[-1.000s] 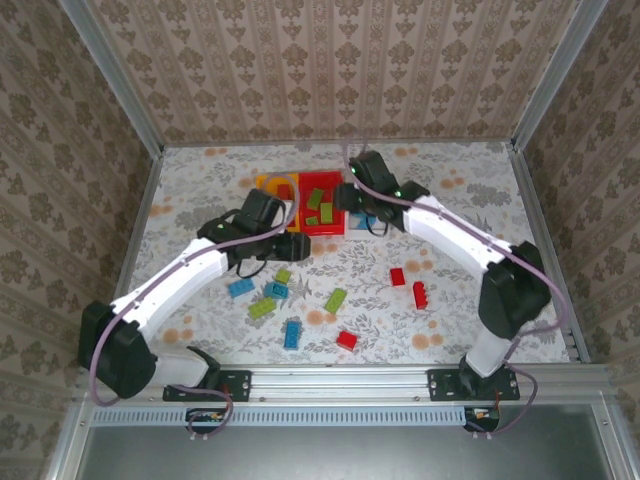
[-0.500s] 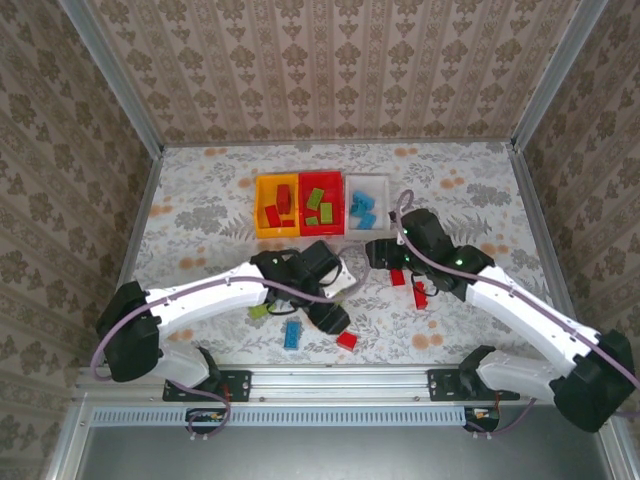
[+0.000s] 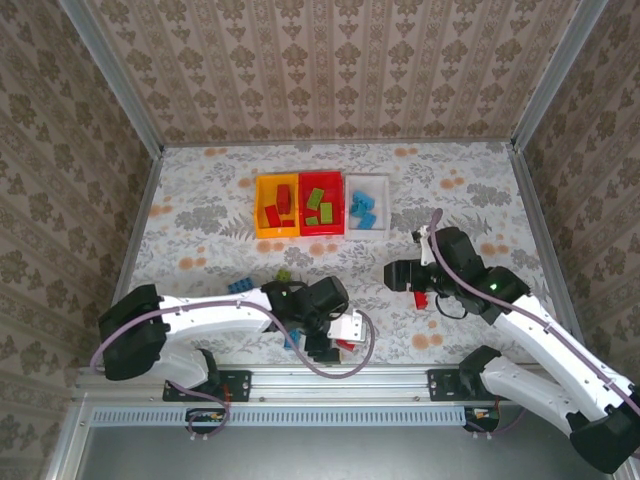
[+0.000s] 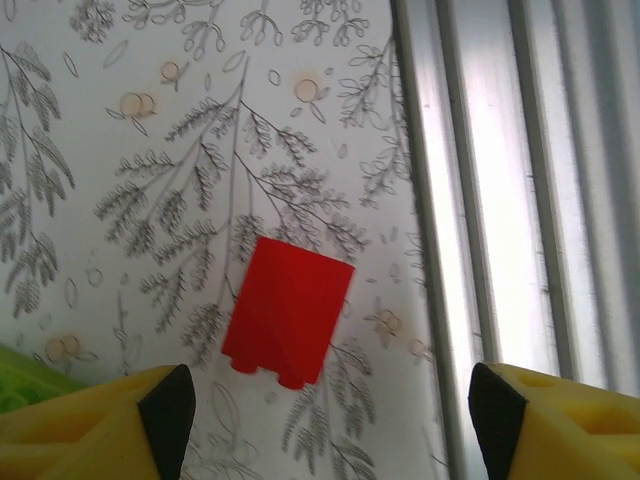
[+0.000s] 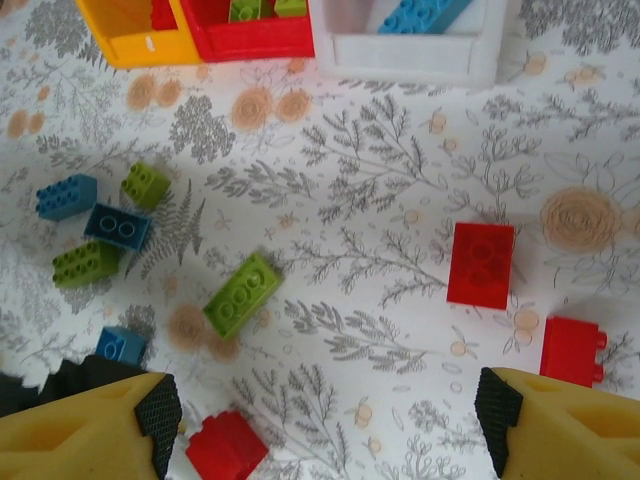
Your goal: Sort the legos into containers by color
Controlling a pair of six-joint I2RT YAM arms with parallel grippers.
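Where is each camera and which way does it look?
Top external: high behind the arms, looking down at the flowery table; the left arm and right arm show.
Left wrist: on the left arm, looking down at a red plastic brick beside the metal rail; open yellow jaws show.
Right wrist: on the right arm, looking down towards the white plastic bin; open yellow jaws show.
Shared: top and right wrist both see that bin.

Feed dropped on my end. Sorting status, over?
Left gripper open, red brick just ahead by the rail. Right gripper open, empty. Green brick and others lie unsorted. Nothing in the way.
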